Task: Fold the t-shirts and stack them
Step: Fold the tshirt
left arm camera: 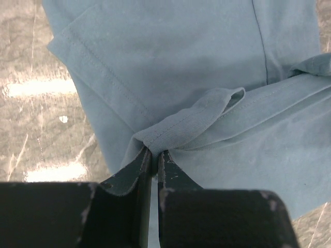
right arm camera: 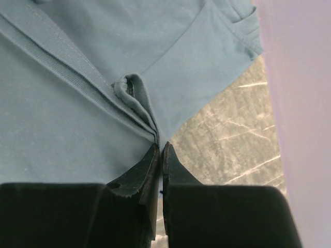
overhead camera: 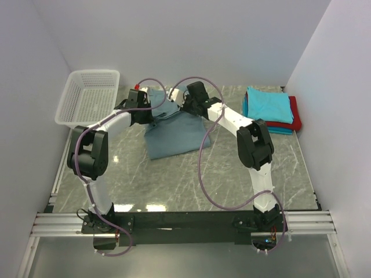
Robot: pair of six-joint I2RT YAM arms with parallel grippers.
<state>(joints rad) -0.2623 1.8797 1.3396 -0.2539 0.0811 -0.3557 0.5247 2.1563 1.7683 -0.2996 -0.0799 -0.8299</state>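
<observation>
reaching fwd, l pincer (left arm camera: 154,154), r pincer (right arm camera: 160,147) nipping tee (overhead camera: 174,138)

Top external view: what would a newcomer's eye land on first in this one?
Both arms meet over a grey-blue t-shirt at the middle rear of the table, the left gripper and right gripper each pinched shut on a fold of its edge. At the rear right sits a stack of folded shirts, turquoise on top of red; a white mesh basket stands at the rear left.
</observation>
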